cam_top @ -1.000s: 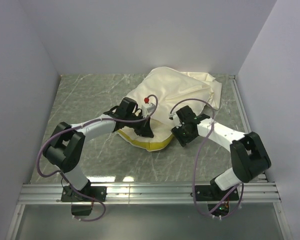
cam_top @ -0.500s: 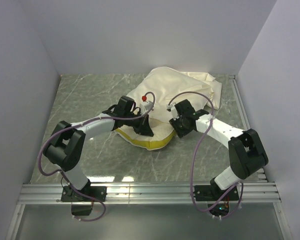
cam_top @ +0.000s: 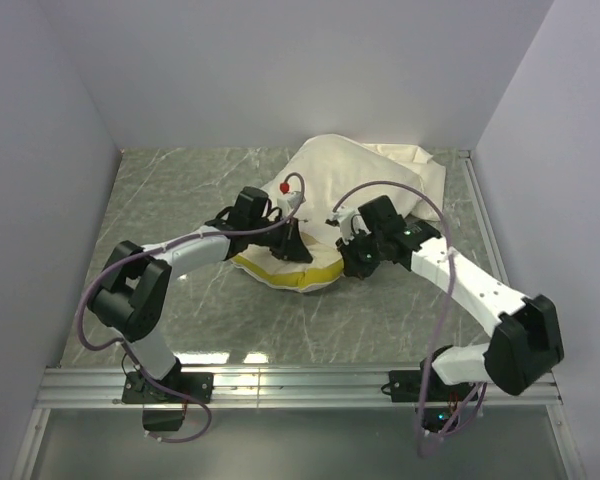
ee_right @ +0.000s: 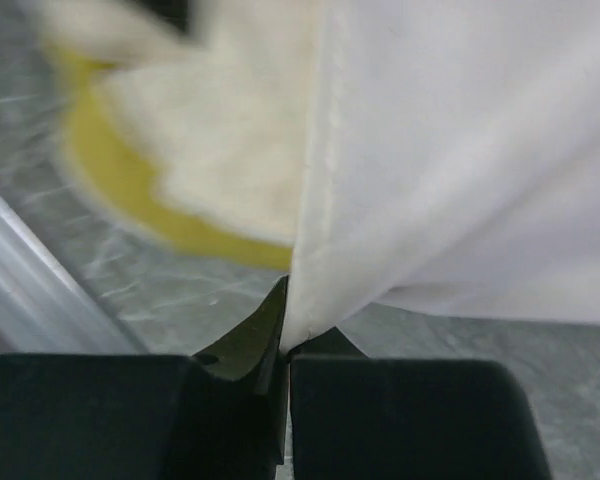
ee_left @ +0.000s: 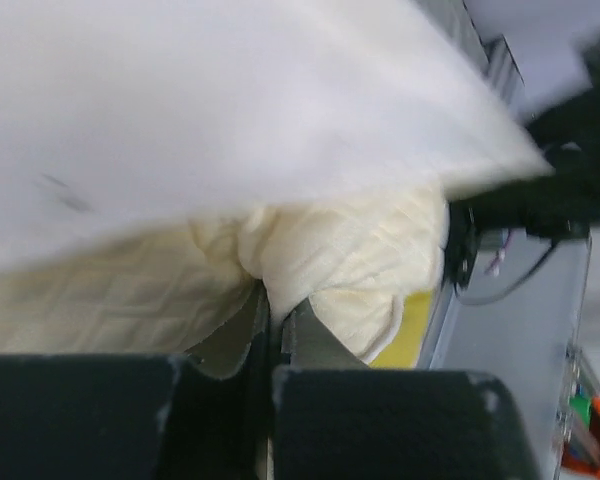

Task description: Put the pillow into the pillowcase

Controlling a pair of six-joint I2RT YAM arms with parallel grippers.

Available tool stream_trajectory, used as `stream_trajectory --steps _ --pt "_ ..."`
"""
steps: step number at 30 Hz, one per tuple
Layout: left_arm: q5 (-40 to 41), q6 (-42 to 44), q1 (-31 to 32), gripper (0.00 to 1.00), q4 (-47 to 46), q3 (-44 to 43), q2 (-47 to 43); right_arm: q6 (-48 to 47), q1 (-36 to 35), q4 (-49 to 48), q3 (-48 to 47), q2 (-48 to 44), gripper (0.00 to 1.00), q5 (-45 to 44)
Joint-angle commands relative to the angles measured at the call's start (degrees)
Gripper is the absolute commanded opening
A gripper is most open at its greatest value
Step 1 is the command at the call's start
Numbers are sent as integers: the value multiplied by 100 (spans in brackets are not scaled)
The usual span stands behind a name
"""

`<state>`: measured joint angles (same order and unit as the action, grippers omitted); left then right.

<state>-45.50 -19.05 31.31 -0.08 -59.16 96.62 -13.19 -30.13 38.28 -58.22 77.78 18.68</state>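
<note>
Cream pillowcase (ee_right: 460,150) hem: I am pinching it in the right gripper (ee_right: 283,345) to lift the mouth; the left gripper (ee_left: 270,330) is clamping the pillow (ee_left: 350,260) for feeding.

White arm links (cam_top: 470,280), black joints (cam_top: 515,345), looping purple cables (cam_top: 380,183), matte black fingers (ee_right: 130,410)

On the marbled table (cam_top: 180,190), the pillow (cam_top: 280,273), yellow band turned toward the arm bases. Heaped over the pillow's far side, the pillowcase (cam_top: 365,175). On top of the pillow, left pincer (cam_top: 294,246); at the pillow's right end, right pincer (cam_top: 352,260), against pillowcase fabric.
</note>
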Motion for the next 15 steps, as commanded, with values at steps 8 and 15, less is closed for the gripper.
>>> stream_trajectory --steps 8,15 --pt "2695 -1356 858 0 -1038 -957 910 -728 138 1577 -551 -721 0 1886" --pt "1514 38 974 58 -12 -765 175 -1765 1982 2289 -419 132 0 1086"
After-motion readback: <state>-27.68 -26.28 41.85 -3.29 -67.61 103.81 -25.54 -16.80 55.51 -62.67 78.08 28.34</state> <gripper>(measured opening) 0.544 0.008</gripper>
